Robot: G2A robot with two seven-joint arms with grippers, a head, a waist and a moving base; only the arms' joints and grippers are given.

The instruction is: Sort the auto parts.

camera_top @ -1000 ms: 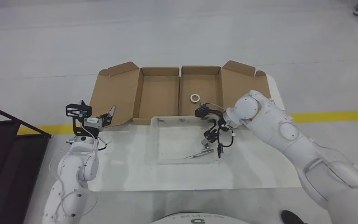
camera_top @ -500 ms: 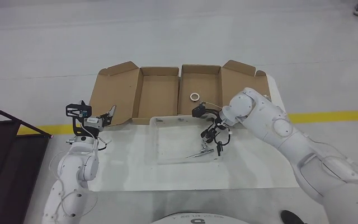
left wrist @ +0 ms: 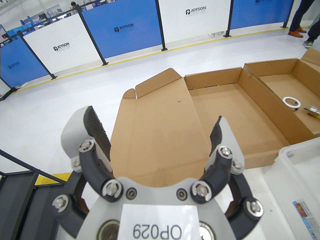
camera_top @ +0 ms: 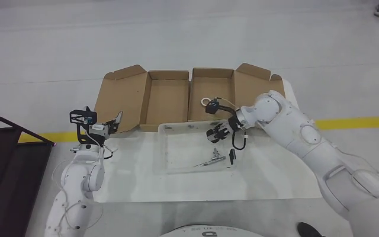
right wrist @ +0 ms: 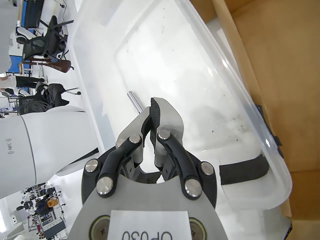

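Observation:
An open cardboard box with two compartments lies at the back of the table. A white ring sits in its right compartment. In front of the box stands a clear plastic bin with a thin metal rod lying in it. My right gripper hangs shut over the bin's back right part, near the box wall, with nothing visible between its pads. My left gripper stands open and empty by the box's left flap.
A black strap wraps the bin's corner close to the right gripper. A black metal frame stands off the table's left side. The white table surface lies bare in front of and right of the bin.
My right gripper has risen from the bin's front right, beside the rod, and moved back toward the box. The rod stays in the bin. The left arm has not moved.

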